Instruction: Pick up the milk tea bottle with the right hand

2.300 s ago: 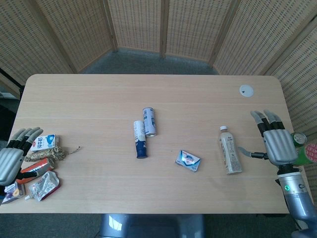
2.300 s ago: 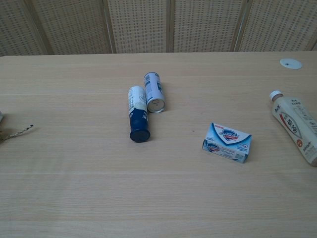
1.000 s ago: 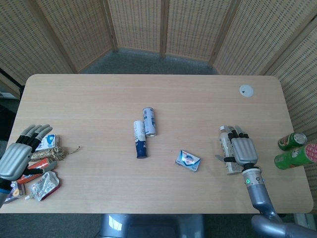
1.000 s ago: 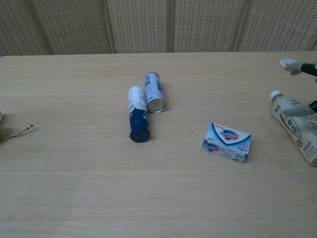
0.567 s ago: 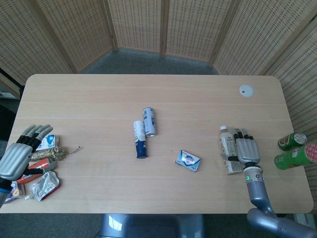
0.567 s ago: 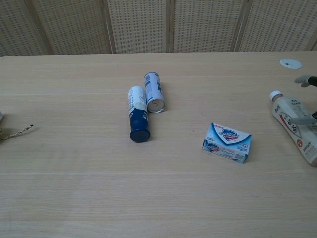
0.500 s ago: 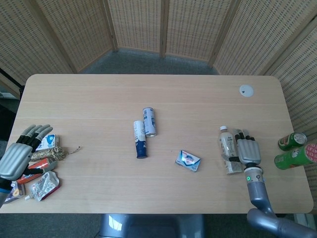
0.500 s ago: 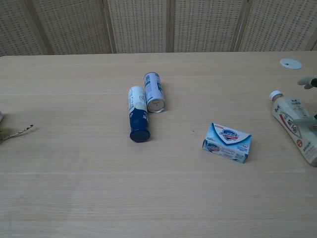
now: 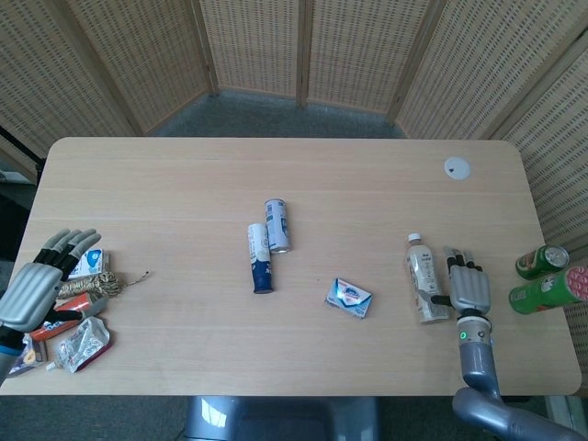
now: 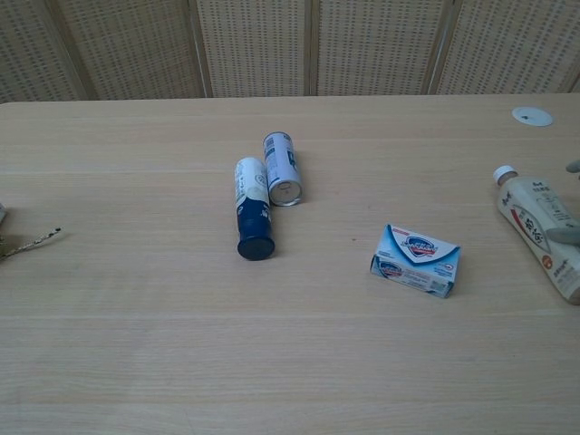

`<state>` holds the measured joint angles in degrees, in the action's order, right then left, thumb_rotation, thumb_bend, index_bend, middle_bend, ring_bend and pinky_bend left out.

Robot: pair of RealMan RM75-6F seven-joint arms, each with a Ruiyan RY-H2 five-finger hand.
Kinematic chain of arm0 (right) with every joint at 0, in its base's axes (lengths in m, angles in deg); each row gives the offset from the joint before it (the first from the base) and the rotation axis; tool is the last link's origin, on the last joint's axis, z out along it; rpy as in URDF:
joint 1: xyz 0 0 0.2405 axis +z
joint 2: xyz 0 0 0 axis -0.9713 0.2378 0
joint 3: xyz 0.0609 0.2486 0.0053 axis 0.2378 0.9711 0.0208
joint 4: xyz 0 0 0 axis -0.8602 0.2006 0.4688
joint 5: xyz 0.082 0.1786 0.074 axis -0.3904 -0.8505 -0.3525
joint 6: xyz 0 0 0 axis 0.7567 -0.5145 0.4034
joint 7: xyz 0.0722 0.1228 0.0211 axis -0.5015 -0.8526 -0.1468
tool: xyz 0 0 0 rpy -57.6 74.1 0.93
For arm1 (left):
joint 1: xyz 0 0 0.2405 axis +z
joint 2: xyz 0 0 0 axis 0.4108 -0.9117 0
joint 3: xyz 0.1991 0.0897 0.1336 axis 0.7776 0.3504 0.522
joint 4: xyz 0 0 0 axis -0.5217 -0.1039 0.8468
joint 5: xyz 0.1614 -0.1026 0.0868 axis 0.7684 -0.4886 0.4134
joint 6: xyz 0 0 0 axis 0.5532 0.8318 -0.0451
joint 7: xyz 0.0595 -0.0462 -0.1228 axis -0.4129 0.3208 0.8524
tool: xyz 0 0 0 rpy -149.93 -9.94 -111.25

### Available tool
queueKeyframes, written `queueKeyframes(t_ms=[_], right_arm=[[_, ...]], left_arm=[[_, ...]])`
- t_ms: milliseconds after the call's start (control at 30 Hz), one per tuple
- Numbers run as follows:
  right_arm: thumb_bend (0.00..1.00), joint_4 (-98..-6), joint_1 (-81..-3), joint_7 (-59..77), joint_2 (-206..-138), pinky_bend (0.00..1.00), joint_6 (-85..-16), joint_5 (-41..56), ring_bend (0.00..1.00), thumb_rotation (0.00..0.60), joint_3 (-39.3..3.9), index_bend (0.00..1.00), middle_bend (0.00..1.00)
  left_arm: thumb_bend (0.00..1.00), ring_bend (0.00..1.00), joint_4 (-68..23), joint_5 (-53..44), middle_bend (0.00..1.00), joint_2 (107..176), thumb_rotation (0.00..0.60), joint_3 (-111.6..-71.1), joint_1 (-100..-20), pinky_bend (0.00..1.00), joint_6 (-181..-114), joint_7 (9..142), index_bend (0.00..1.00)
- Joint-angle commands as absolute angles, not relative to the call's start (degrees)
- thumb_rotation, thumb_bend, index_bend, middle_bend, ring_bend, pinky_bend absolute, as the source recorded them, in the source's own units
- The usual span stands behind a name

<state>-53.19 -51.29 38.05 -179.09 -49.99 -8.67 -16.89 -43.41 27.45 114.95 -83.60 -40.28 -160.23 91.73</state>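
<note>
The milk tea bottle (image 9: pixel 425 278) lies on its side at the table's right, white cap pointing away from me; the chest view shows the bottle (image 10: pixel 540 232) at its right edge. My right hand (image 9: pixel 469 288) rests flat just right of the bottle, fingers stretched out, thumb reaching to the bottle's lower side. It holds nothing. In the chest view only its fingertips (image 10: pixel 565 236) peek in over the bottle. My left hand (image 9: pixel 37 283) hovers at the table's left edge with fingers spread and nothing in it.
Two cans (image 9: pixel 268 243) lie side by side mid-table, with a blue-white soap box (image 9: pixel 349 297) between them and the bottle. A white disc (image 9: pixel 457 167) sits far right. Green cans (image 9: pixel 542 262) stand at the table's right edge. Packets and twine (image 9: pixel 81 285) crowd the left edge.
My right hand came down at the bottle's right side. The bottle has not moved. The left hand barely shifted.
</note>
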Motion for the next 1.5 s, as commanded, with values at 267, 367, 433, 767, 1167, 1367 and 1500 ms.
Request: queueKeyframes(t_ms=[267, 367, 433, 767, 1167, 1367, 1500], right_arm=[[0.12, -56.7, -50.2, 41.8, -179.1, 0.26, -51.5, -9.9, 0.00, 0.363, -16.1, 0.00, 0.00], [0.12, -56.5, -49.9, 42.5, -179.7, 0.26, -50.8, -11.1, 0.00, 0.365, -16.1, 0.00, 0.00], [0.11, -56.0, -49.7, 42.7, -180.0, 0.26, -50.4, -11.7, 0.00, 0.365, -16.2, 0.00, 0.00], [0.12, -50.9, -47.7, 42.2, -182.3, 0.37, -46.7, -13.4, 0.00, 0.366, -15.4, 0.00, 0.00], [0.16, -44.2, -45.2, 38.2, -185.5, 0.81, -43.5, -11.1, 0.43, 0.595, -14.1, 0.09, 0.31], [0.17, -42.9, -44.0, 38.0, -185.8, 0.92, -42.2, -10.9, 0.59, 0.600, -13.5, 0.24, 0.46], [0.21, -43.2, -43.6, 37.7, -185.5, 0.99, -41.8, -10.7, 0.67, 0.600, -13.3, 0.33, 0.54]], left_arm=[[0.30, 0.00, -41.6, 27.3, 0.00, 115.6, 0.403, -83.3, -40.0, 0.00, -160.6, 93.4, 0.00], [0.29, 0.00, -40.9, 27.4, 0.00, 116.0, 0.403, -83.1, -40.0, 0.00, -160.5, 93.9, 0.00], [0.29, 0.00, -40.6, 27.4, 0.00, 116.0, 0.402, -83.0, -39.9, 0.00, -160.7, 94.2, 0.00], [0.29, 0.00, -40.1, 27.1, 0.00, 115.5, 0.405, -82.8, -39.0, 0.00, -162.0, 94.8, 0.00], [0.29, 0.00, -40.8, 27.0, 0.00, 114.6, 0.402, -82.6, -37.9, 0.00, -163.3, 94.3, 0.00], [0.29, 0.00, -40.9, 26.8, 0.00, 114.4, 0.402, -82.5, -37.6, 0.00, -163.3, 94.2, 0.00], [0.29, 0.00, -40.9, 26.7, 0.00, 114.5, 0.405, -82.5, -37.6, 0.00, -163.1, 94.1, 0.00]])
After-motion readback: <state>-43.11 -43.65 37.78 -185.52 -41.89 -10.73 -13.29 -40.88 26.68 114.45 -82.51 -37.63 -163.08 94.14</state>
